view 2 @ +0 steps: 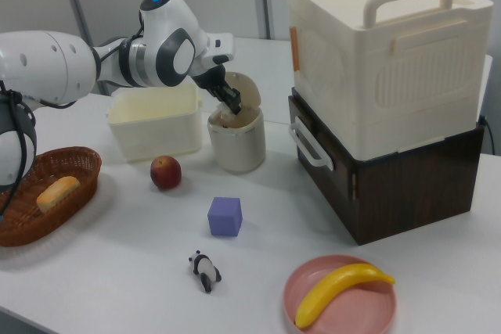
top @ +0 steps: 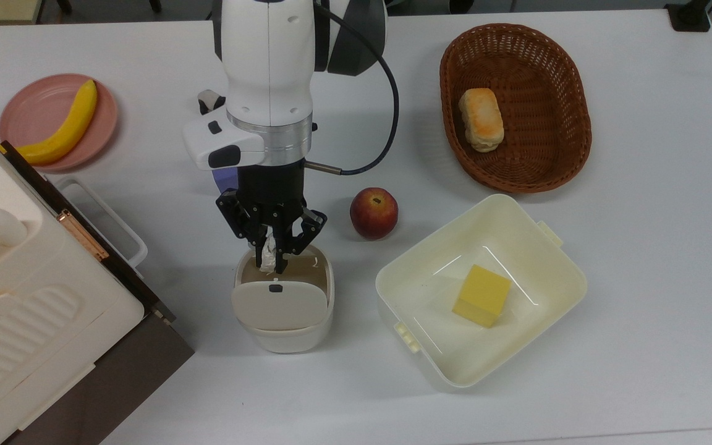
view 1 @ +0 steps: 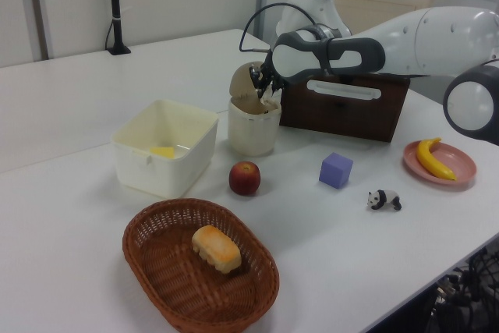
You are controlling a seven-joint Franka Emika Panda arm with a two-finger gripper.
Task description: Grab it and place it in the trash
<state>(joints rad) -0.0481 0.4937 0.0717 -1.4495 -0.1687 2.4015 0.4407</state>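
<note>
The crumpled white paper ball (top: 266, 251) is pinched between the black fingers of my gripper (top: 271, 258), which is shut on it. The gripper hangs directly over the open mouth of the trash (top: 283, 337), a small cream bin whose swing flap (top: 278, 305) is tipped up. In the left view, the gripper (view 1: 267, 93) sits at the rim of the bin (view 1: 253, 132), with a bit of white paper (view 1: 270, 96) showing. From the right view, the gripper (view 2: 230, 104) dips into the bin's (view 2: 237, 149) top.
A red apple (top: 373, 213) lies right of the bin in the top view. Beyond it is a square cream tub (top: 555, 269) with a yellow block (top: 481, 295). Also present: a wicker basket (top: 573, 127) with bread, a banana plate (top: 34, 102), a purple cube (view 1: 336, 170), a panda (view 1: 383, 200), and a stacked case (top: 28, 309).
</note>
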